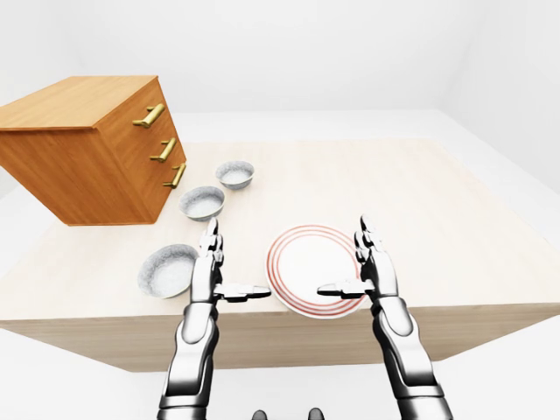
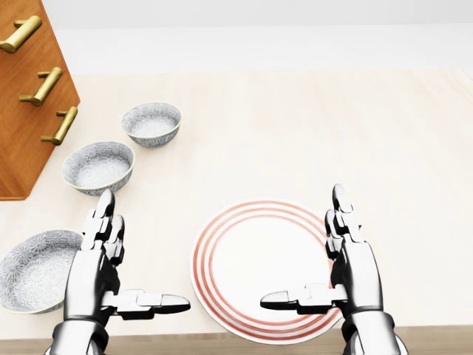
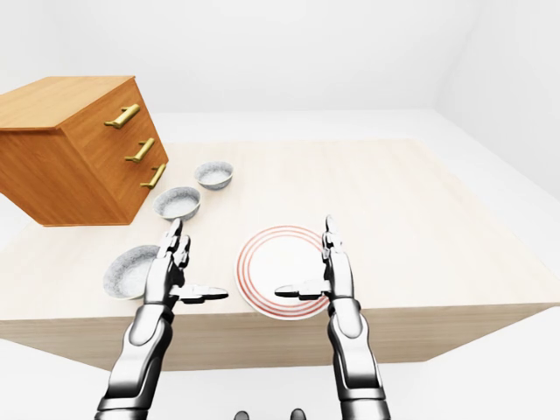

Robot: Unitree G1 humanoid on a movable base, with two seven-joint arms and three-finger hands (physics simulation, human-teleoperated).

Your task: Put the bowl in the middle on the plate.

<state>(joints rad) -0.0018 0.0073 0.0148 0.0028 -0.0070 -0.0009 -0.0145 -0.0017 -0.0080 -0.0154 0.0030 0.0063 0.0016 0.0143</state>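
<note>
My left hand point(image 2: 92, 275) is at the bottom left of the head view, open, fingers point(image 2: 103, 211) straight and side by side, pointing up the view, thumb stuck out sideways to the right. My right hand point(image 2: 360, 277) mirrors it at the bottom right: open, fingers straight, thumb out to the left. Neither hand grips anything. The right thumb overlaps the plate's near right rim in the head view, and I can't tell if it touches or hovers. The left thumb tip ends just left of the rim, apart from it

The plate point(image 2: 259, 251), white with red rings round the rim, lies flat on the table point(image 2: 355, 133) between my hands, close to the table's near edge

Three grey-white patterned bowls run in a diagonal line on the left. The near bowl point(image 2: 33, 270) is just left of my left hand and partly cut by the view's edge. The middle bowl point(image 2: 97, 166), the one I'm after, stands upright on the table, up and left of the plate and well apart from it, just beyond my left fingertips and beside the chest's lower corner. The far bowl point(image 2: 151, 122) is further up and to the right

A wooden chest of drawers point(image 1: 79, 149) with three brass handles point(image 1: 163, 150) stands on the table's left side. Light wood tabletop runs on past it, with white floor and walls beyond
</note>
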